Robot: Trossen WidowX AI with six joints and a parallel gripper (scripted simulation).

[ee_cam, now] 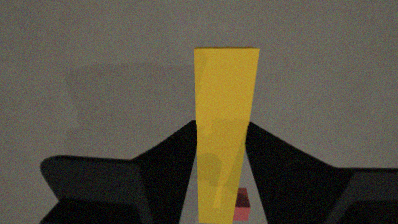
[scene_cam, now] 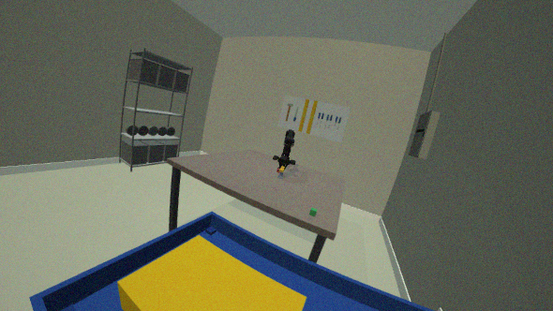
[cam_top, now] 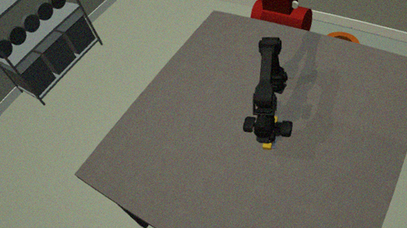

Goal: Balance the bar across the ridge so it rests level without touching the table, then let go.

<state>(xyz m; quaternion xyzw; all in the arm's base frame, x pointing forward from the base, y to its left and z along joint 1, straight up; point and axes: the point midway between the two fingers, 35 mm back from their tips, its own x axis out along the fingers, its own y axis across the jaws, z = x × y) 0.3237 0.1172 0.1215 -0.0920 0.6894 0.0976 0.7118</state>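
Observation:
My gripper point(cam_top: 267, 137) point(scene_cam: 281, 168) point(ee_cam: 220, 126) is shut on the yellow bar point(cam_top: 266, 146) point(ee_cam: 226, 85). It holds the bar low over the middle of the brown table point(cam_top: 178, 143) point(scene_cam: 244, 180). In the wrist view the bar runs straight away from the fingers over bare table. In the top view only the bar's yellow end shows under the gripper, with a small grey bit of the ridge point(cam_top: 275, 144) right beside it. The rest of the ridge is hidden. A small red block point(ee_cam: 242, 205) shows by the bar's near end.
A small green cube point(scene_cam: 313, 212) sits near the table's front corner. A red machine point(cam_top: 280, 8) and an orange ring point(cam_top: 342, 37) lie beyond the far edge. A metal shelf point(cam_top: 37, 40) point(scene_cam: 152, 112) stands off to the left. A blue tray point(scene_cam: 262, 255) holds a yellow block point(scene_cam: 206, 276).

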